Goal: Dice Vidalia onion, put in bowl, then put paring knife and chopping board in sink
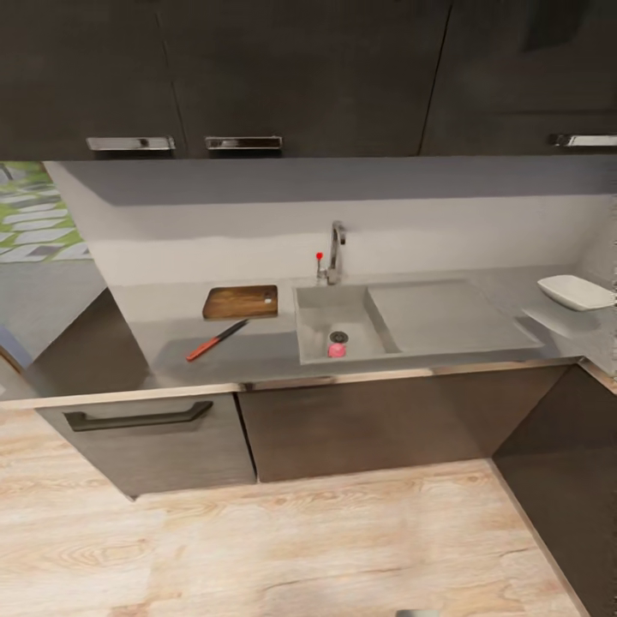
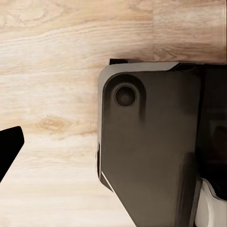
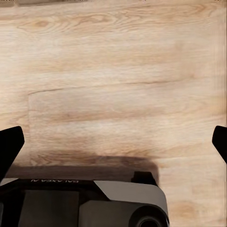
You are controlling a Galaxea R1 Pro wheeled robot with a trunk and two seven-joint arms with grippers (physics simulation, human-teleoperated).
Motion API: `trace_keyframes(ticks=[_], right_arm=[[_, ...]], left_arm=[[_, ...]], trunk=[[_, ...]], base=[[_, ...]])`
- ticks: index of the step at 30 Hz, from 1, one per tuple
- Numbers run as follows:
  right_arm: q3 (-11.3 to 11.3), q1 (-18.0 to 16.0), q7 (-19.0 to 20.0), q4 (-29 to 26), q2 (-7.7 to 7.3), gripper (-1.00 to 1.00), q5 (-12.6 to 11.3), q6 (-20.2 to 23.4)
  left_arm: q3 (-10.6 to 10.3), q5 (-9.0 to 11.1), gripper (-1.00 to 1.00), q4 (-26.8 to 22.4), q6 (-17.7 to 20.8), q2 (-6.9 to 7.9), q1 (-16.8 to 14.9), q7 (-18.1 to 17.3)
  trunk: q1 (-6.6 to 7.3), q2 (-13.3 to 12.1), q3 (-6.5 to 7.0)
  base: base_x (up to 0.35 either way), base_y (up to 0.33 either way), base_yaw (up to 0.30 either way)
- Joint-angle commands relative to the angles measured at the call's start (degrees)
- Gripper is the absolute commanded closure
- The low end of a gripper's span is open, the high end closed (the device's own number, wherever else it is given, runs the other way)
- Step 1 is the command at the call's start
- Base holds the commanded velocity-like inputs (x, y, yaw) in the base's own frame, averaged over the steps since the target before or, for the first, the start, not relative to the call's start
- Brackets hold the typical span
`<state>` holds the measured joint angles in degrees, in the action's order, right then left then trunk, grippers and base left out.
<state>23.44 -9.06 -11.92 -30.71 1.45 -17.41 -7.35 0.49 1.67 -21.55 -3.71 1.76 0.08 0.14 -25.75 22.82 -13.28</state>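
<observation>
Vidalia onion point(image 1: 337, 350) sits at the near edge of the sink point(image 1: 446, 319) basin, touching the drain, well ahead of the robot across bare floor; neither arm is clearly nearer. Both wrist views look down at wood floor and the robot's base, with dark fingertips at the frame edges: right jaws stand wide apart, left cannot be told. Paring knife point(image 1: 218, 339) lies diagonally on the tabletop just in front of the chopping board point(image 1: 241, 302); the bowl point(image 1: 576, 292) is cut off at the frame edge.
</observation>
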Motion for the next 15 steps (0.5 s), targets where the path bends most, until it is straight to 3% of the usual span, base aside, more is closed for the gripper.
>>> trace_keyframes(ticks=[1,15], right_arm=[[0.5,0.0,-0.4,0.0,-0.04,-1.0,-0.6,-0.3],[0.5,0.0,-0.4,0.0,-0.04,-1.0,-0.6,-0.3]], left_arm=[[0.0,0.2,-1.0,0.0,-0.1,0.0,0.0,0.0],[0.0,0.2,-1.0,0.0,-0.1,0.0,0.0,0.0]], trunk=[[-0.03,0.1,0.0],[-0.03,0.1,1.27]], base=[[0.0,-0.306,0.0],[0.0,-0.306,0.0]])
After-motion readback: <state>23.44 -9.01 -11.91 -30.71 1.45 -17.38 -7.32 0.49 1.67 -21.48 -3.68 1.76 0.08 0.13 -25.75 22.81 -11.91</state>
